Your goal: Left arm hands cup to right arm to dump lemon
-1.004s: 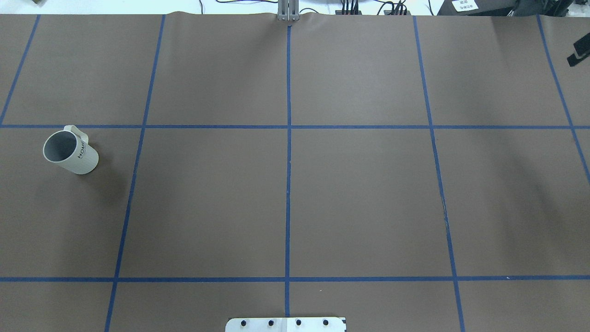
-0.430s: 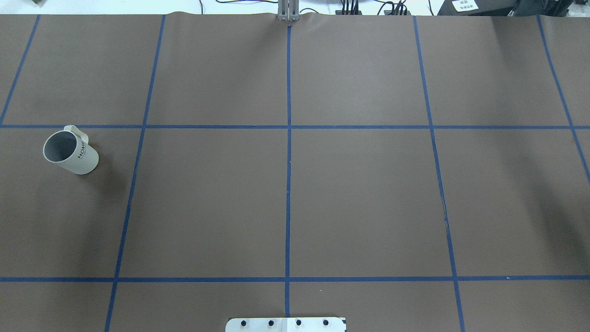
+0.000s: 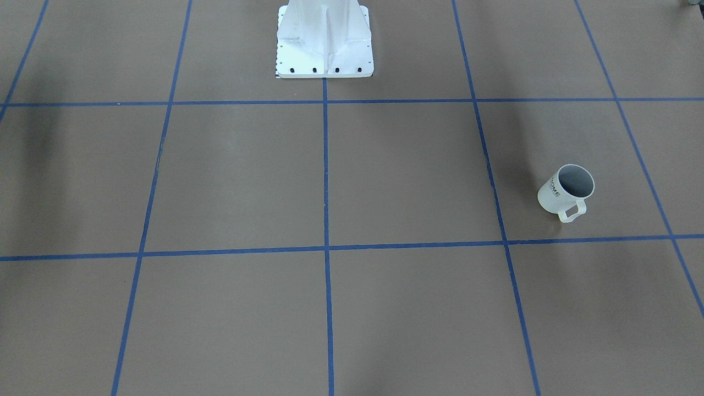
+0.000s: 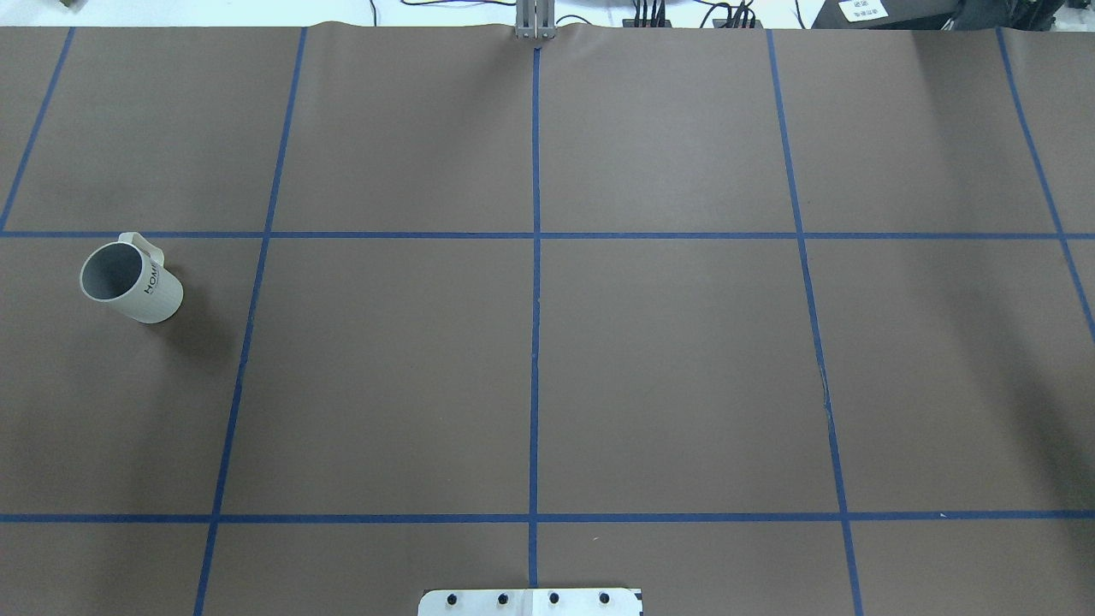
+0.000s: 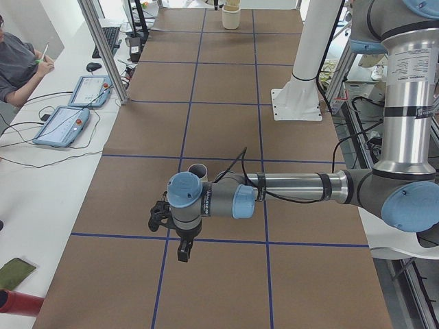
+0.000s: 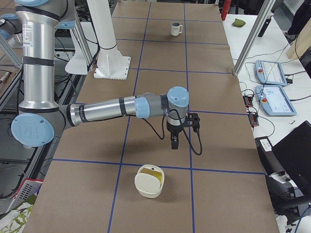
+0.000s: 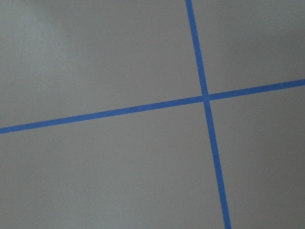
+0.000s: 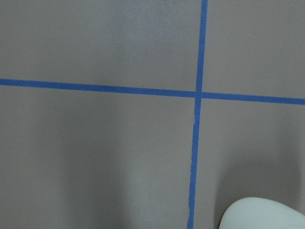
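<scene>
1. Overhead exterior: white "HOME" mug (image 4: 131, 287) upright at 9 o'clock of brown blue-taped bench (image 4: 667, 368), handle toward 1 o'clock.
2. Grey-silver left arm (image 5: 288, 186) stretched over bench, jaws pointing down; opening cannot tell.
3. Grey-silver right arm (image 6: 107, 109) likewise, jaws down; cannot tell how open.

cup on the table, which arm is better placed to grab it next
Left. The cup stands on the robot's left side, near the left end effector; the right end effector hangs far from it.
</scene>
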